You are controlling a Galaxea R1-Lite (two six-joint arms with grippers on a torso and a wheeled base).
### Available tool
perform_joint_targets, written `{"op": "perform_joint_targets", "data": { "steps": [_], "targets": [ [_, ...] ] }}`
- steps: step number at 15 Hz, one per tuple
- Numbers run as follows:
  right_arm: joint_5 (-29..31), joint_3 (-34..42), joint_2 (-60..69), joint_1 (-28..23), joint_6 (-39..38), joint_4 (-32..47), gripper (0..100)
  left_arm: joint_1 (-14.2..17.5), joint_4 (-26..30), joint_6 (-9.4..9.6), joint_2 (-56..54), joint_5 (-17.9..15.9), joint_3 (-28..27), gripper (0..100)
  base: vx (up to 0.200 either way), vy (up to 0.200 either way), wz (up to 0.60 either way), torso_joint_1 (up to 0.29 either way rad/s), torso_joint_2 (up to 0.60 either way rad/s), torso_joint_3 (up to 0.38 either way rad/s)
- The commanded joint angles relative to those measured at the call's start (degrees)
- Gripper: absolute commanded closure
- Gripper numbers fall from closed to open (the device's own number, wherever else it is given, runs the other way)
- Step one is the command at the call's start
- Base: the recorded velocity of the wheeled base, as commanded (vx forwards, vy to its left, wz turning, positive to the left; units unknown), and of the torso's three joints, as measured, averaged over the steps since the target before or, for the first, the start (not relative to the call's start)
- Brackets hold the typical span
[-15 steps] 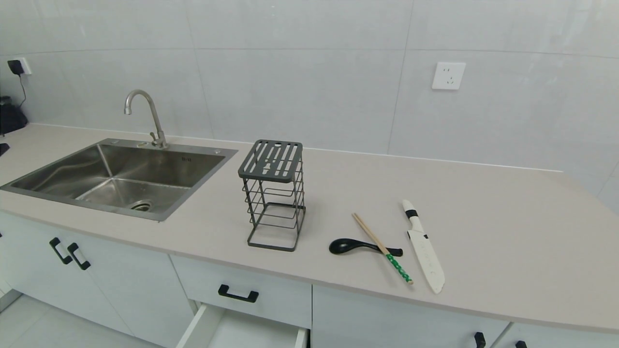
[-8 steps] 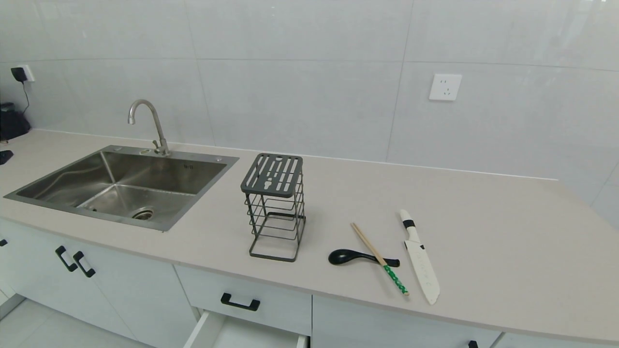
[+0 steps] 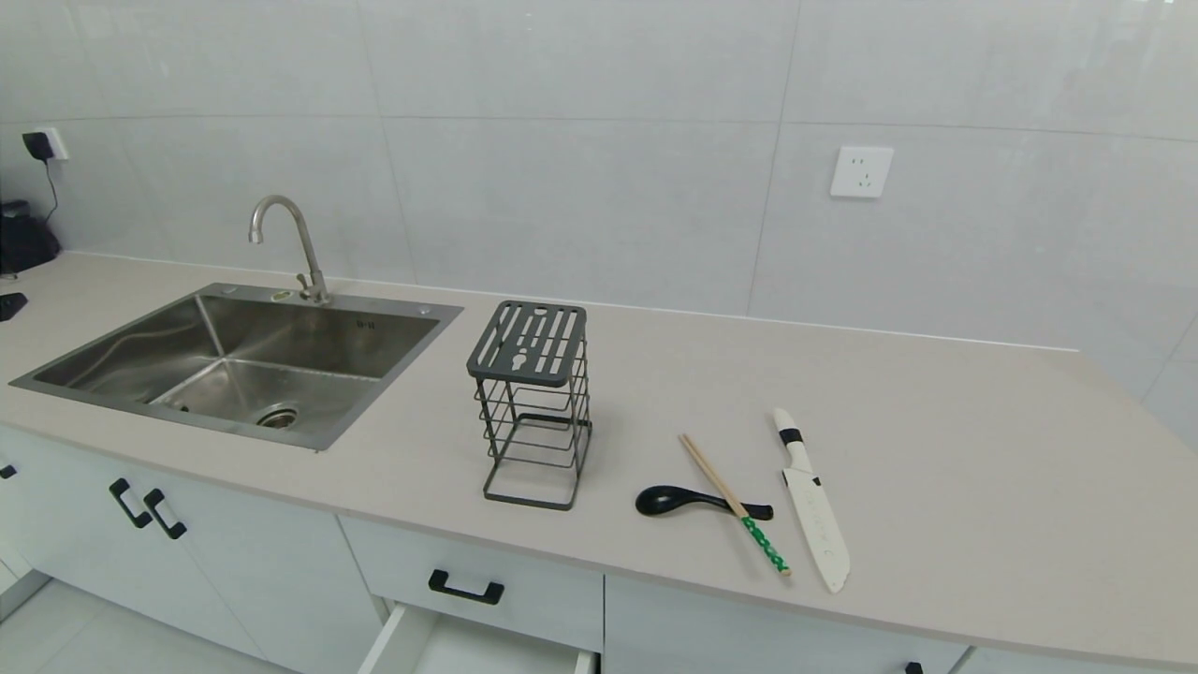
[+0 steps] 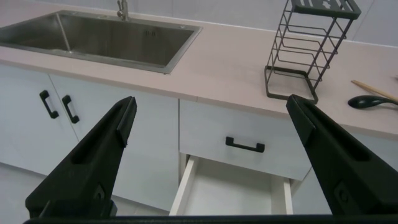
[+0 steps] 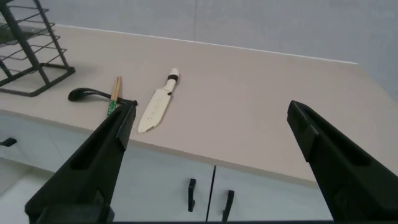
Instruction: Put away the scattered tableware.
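Nothing put away yet. Left gripper (image 4: 214,162) low before the cabinet fronts, spread wide, holding nothing. Right gripper (image 5: 211,162) likewise wide apart and empty, low before the countertop's (image 3: 936,440) near edge.

On the countertop, right of the wire rack (image 3: 533,402) and close to the near edge: a black spoon (image 3: 697,502), chopsticks (image 3: 735,503) laid across its handle and touching it, and a white knife (image 3: 812,501) just beside them on the right, handle far, blade tip near. Probably a pair of chopsticks lying tight together, though hard to separate at this range. Rack upright between the sink (image 3: 234,360) and the tableware, nothing in its slotted top. Below the counter, a drawer (image 3: 468,646) pulled open.

Likely trouble from here:
- Chopsticks thin and flat on the surface, so liable to slip or splay in a pinch. Lifting them carelessly could roll or drag the spoon beneath.
- Taking the spoon first would scatter the chopsticks resting on it.
- Knife tip near the counter's edge, so a sideways nudge could send it over. Better taken by the handle.
- Rack light and open-framed, so likely to slide or tip if an item goes in at a slant or catches a slot.
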State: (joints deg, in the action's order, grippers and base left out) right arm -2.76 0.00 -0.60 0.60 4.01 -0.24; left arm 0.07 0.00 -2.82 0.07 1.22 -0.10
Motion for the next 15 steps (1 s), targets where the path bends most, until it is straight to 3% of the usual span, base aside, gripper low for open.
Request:
{"op": "perform_joint_targets", "data": {
  "steps": [1, 4, 5, 6, 7, 10, 13, 15],
  "targets": [
    [-0.23, 0.00, -0.63, 0.11, 0.30, -0.11, 0, 0.01, 0.00, 0.00, 0.10, 0.10, 0.01, 0, 0.000, 0.000, 0.00, 0.000, 0.00, 0.000],
    [-0.76, -1.14, 0.51, -0.33, -0.14, -0.46, 0, 0.01, 0.00, -0.08, 0.10, 0.10, 0.01, 0, 0.000, 0.000, 0.00, 0.000, 0.00, 0.000],
    [-1.29, -10.99, -2.48, -0.25, -1.55, -3.27, 0, 0.01, 0.00, -0.08, 0.10, 0.10, 0.01, 0, 0.000, 0.000, 0.00, 0.000, 0.00, 0.000],
    [-2.34, -28.65, -14.52, 0.28, -2.17, -4.41, 0, 0.01, 0.00, -0.08, 0.10, 0.10, 0.01, 0, 0.000, 0.000, 0.00, 0.000, 0.00, 0.000],
    [-5.77, -35.24, -20.94, 2.04, -0.41, -1.16, 0, 0.01, 0.00, -0.17, 0.10, 0.10, 0.01, 0, 0.000, 0.000, 0.00, 0.000, 0.00, 0.000],
    [-14.03, -36.12, -39.66, 7.22, 6.62, 7.63, 0, 0.01, 0.00, 0.18, 0.10, -0.08, 0.01, 0, 0.000, 0.000, 0.00, 0.000, 0.00, 0.000],
    [-13.42, -45.53, -67.08, 19.97, 9.08, 4.29, 0, 0.01, 0.09, 1.23, 0.10, -0.43, 0.01, 0, 0.000, 0.000, 0.00, 0.000, 0.00, 0.000],
    [-9.46, -49.92, -81.67, 23.48, 9.08, 2.27, 0, 0.01, 0.09, 1.23, 0.10, -0.43, 0.01, 0, 0.000, 0.000, 0.00, 0.000, 0.00, 0.000]
  ]
}}
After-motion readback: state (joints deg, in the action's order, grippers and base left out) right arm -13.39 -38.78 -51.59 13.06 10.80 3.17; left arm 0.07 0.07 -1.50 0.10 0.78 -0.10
